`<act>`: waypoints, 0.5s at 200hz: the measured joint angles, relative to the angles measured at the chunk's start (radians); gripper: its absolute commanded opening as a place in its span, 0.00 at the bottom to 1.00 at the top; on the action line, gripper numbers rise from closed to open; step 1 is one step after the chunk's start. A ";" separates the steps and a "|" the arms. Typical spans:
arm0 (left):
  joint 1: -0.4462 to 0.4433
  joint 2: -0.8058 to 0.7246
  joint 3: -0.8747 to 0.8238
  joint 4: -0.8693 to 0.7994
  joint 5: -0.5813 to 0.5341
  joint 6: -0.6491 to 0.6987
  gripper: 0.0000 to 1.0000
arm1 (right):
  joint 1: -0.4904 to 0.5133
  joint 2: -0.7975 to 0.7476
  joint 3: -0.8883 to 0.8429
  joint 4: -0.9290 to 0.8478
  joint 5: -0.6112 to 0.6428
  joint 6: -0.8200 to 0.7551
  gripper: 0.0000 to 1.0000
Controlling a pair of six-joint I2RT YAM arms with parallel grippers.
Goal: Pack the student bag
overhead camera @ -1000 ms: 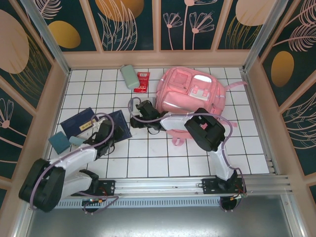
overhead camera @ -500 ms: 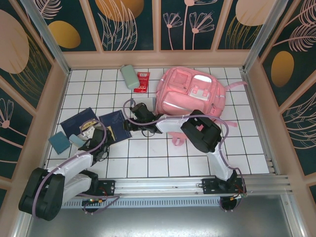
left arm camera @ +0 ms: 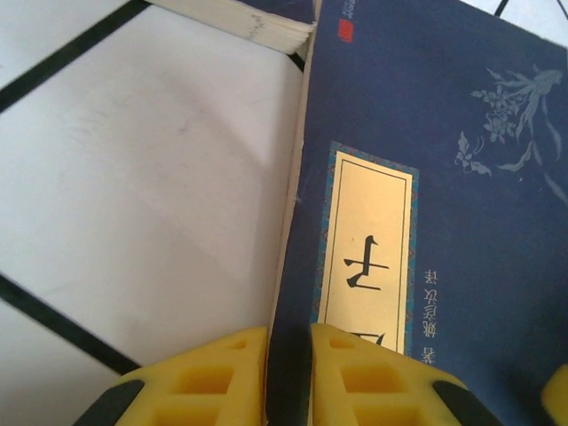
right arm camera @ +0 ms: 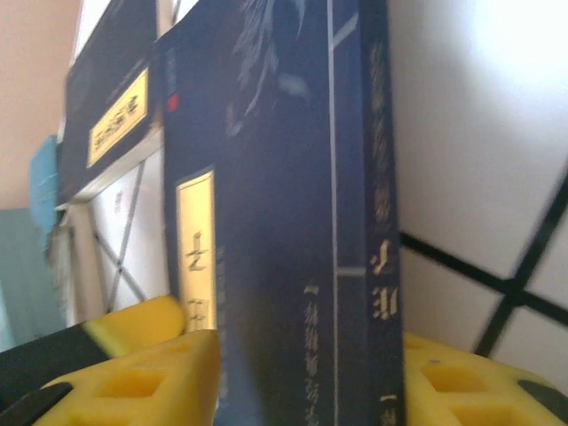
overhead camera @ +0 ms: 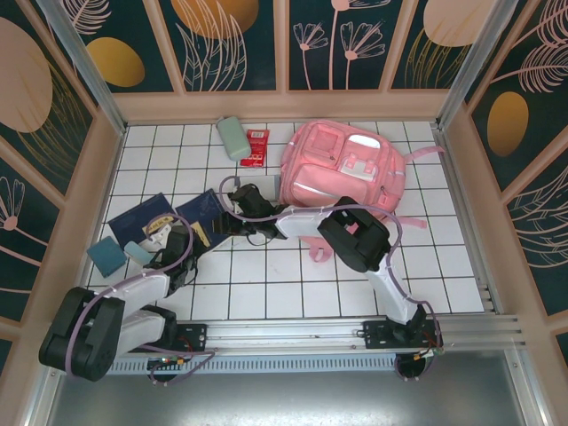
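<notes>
Evidently, your left gripper (left arm camera: 288, 357) and right gripper (right arm camera: 302, 382) are both at the navy book (overhead camera: 207, 211), likely to pack it in the student bag (overhead camera: 346, 164).

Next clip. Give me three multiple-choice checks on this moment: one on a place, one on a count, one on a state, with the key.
1. Where does the red packet lie?
A. Beside the green case, left of the student bag
B. On top of the bag
C. By the arm bases

2. How many navy books are in view?
A. One
B. Two
C. Four

3. What is the right tool doing?
A. Hanging open above the bag
B. Closing on a navy book
C. Holding the red packet

Key:
1 A: the top view shows it by the case, near the back wall.
2 B: one lies flat, one is about to be gripped.
3 B: the right wrist view shows the yellow fingers closing around the book's thickness.
</notes>
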 measured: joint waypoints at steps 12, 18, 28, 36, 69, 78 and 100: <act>0.000 0.011 0.000 0.018 0.005 0.003 0.18 | 0.002 0.000 0.000 0.021 -0.033 0.023 0.30; 0.000 0.015 0.000 0.025 0.007 0.004 0.19 | 0.004 0.000 0.000 0.031 -0.046 0.031 0.25; 0.000 0.016 0.000 0.031 0.011 0.007 0.20 | 0.005 0.000 -0.002 0.043 -0.061 0.032 0.13; 0.000 0.013 0.000 0.032 0.013 0.010 0.24 | 0.005 0.000 -0.010 0.053 -0.068 0.041 0.03; 0.000 -0.046 -0.002 0.007 0.076 0.034 0.48 | -0.019 -0.014 -0.114 0.157 -0.101 0.083 0.00; -0.003 -0.082 -0.009 -0.013 0.100 0.031 0.53 | -0.026 -0.030 -0.155 0.185 -0.108 0.095 0.00; -0.005 -0.195 -0.033 -0.033 0.158 0.034 0.61 | -0.040 -0.097 -0.249 0.246 -0.125 0.108 0.00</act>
